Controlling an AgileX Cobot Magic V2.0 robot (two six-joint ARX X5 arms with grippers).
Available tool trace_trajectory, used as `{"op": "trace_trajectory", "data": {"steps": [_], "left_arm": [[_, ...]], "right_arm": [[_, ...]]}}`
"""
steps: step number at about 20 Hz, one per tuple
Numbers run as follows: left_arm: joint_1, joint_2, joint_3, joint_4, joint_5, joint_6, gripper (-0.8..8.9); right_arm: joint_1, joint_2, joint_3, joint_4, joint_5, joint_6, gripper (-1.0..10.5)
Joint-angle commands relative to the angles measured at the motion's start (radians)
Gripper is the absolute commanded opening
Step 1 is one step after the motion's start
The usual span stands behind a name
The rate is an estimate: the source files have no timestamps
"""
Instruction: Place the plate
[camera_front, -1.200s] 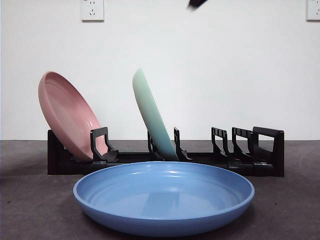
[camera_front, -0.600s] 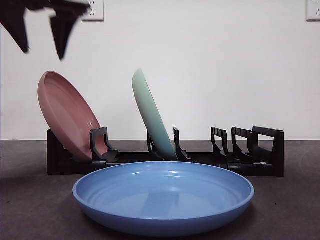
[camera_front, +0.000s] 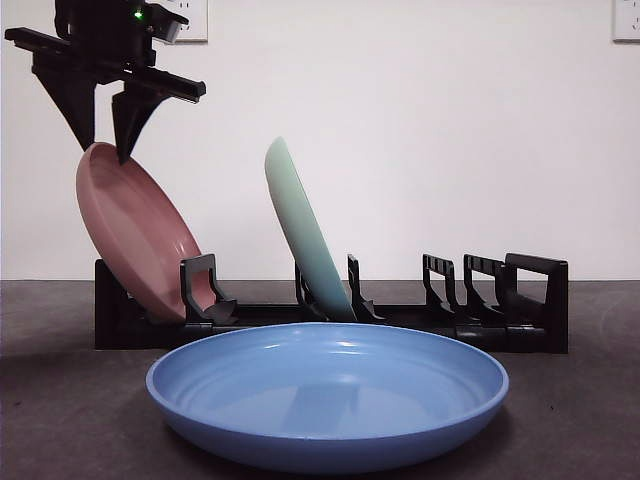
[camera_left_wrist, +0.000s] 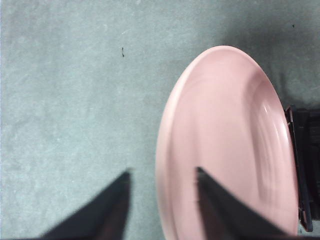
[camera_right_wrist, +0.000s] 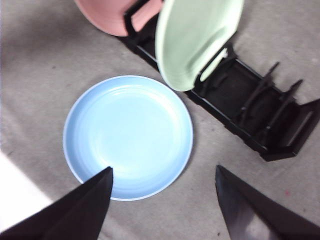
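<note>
**Three plates, one rack, left gripper above the pink one**

We count three plates. The pink plate (camera_front: 135, 232) leans in the end slot of the single black rack (camera_front: 330, 312); the green plate (camera_front: 303, 232) leans in a middle slot; the blue plate (camera_front: 328, 392) lies flat on the table (camera_front: 60, 420) before the rack. Our left gripper (camera_front: 104, 150) hangs over the pink plate's top rim, jaws parted astride it, gripping nothing. Our right gripper (camera_right_wrist: 162, 177) is high above the blue plate, spread wide, empty.

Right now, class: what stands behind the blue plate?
Behind the blue plate stands the black rack, holding a pink plate and a green plate. The plate hides the rack's lower front edge.
</note>
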Motion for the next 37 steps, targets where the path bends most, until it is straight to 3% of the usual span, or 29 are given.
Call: {"op": "trace_trajectory", "data": {"steps": [1, 4, 6, 12, 17, 21, 24, 31, 37], "left_arm": [[-0.003, 0.013, 0.029, 0.003, -0.01, 0.002, 1.18], [0.001, 0.013, 0.029, -0.002, -0.01, 0.003, 0.98], [0.001, 0.013, 0.029, -0.007, -0.01, 0.008, 0.06], [0.001, 0.013, 0.06, -0.039, -0.037, 0.033, 0.07], [0.001, 0.013, 0.217, -0.196, -0.098, 0.04, 0.07], [0.001, 0.002, 0.364, -0.352, -0.1, 0.064, 0.07], [0.001, -0.055, 0.377, -0.433, -0.099, 0.063, 0.06], [0.001, -0.211, 0.264, -0.434, -0.019, 0.029, 0.06], [-0.001, -0.394, -0.015, -0.387, 0.047, -0.002, 0.06]], "right_arm": [[0.01, 0.009, 0.019, -0.003, 0.013, 0.014, 3.2], [0.01, 0.009, 0.019, -0.01, 0.023, 0.018, 3.2], [0.01, 0.009, 0.019, -0.01, 0.023, 0.018, 3.2], [0.01, 0.009, 0.019, -0.009, 0.027, 0.018, 3.2], [0.01, 0.008, 0.019, -0.009, 0.034, 0.018, 3.2], [0.01, -0.006, 0.019, -0.014, 0.13, 0.017, 3.2], [0.0, -0.026, 0.019, -0.035, 0.217, 0.012, 3.2], [-0.039, -0.072, 0.019, -0.059, 0.266, 0.01, 3.2], [-0.069, -0.109, 0.019, -0.059, 0.285, 0.008, 3.2]]}}
